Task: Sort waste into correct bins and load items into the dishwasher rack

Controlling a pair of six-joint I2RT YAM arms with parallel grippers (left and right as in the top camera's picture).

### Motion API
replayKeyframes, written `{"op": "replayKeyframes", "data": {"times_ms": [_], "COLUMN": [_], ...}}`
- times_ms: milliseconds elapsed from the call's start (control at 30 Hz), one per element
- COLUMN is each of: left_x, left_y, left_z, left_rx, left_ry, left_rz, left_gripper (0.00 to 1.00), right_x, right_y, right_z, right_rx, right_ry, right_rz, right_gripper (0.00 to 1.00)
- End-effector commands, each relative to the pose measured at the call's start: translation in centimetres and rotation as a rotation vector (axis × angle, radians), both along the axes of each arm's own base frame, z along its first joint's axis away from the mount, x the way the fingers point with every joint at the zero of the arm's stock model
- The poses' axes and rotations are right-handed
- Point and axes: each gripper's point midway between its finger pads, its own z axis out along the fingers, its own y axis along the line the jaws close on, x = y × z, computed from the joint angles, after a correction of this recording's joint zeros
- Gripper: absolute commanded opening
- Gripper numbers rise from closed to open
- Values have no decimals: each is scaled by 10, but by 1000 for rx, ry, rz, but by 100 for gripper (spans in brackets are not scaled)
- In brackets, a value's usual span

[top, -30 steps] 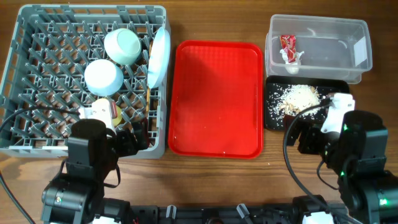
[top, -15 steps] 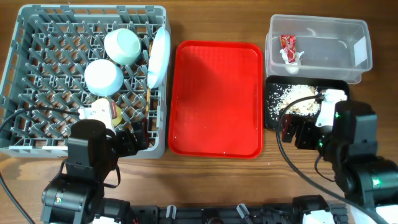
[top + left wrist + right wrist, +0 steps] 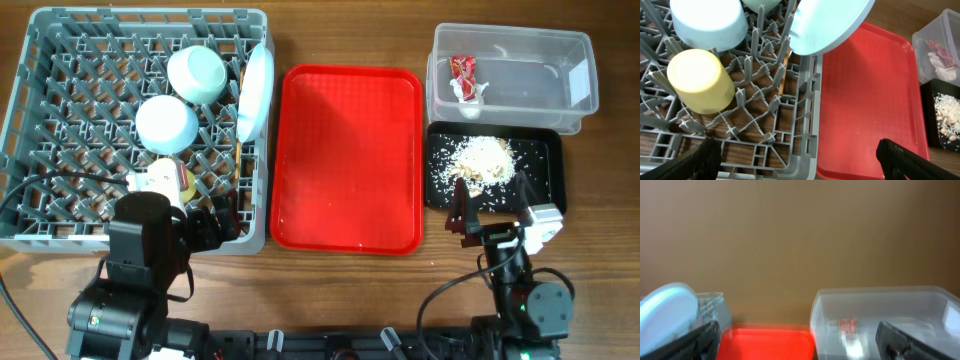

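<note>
Right claw [image 3: 489,197] gapes; label [image 3: 578,78] on clear tub [image 3: 530,88] unreadably small.

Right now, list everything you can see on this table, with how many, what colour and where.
dishwasher rack: one, grey, table's left side
bowls: two, mint-blue, in the rack
cup: one, yellow, in the rack beside a bowl
plate: one, light blue, on edge at the rack's right side
serving tray: one, red, centre
tub: one, clear, far right
wrapper: one, red-and-white, inside the tub
bin tray: one, black, nearer than the tub
food scraps: one pile, beige, on the bin tray
left pincer: black, open, over the rack's edge
right pincer: black, open
</note>
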Motion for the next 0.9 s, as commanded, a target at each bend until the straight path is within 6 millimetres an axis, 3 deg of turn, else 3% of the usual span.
{"op": "replayKeyframes", "data": {"times_ms": [0,100,700,867], "left_x": [0,0,0,-3], "left_y": [-1,-1,-1,21], "left_z": [0,0,0,3], "left_rx": [5,5,5,17], "left_ry": [-3,-3,-3,-136], "left_rz": [-11,-11,-11,67], "left_gripper": [100,100,100,100], "right_x": [5,9,9,9], "right_y": [-4,0,0,0], "right_z": [-21,-64,-67,-67], "right_rx": [-87,-154,-155,-155], "right_ry": [-2,166,178,178], "right_rz": [-28,-6,-5,-4], "right_gripper": [100,100,100,100]}}
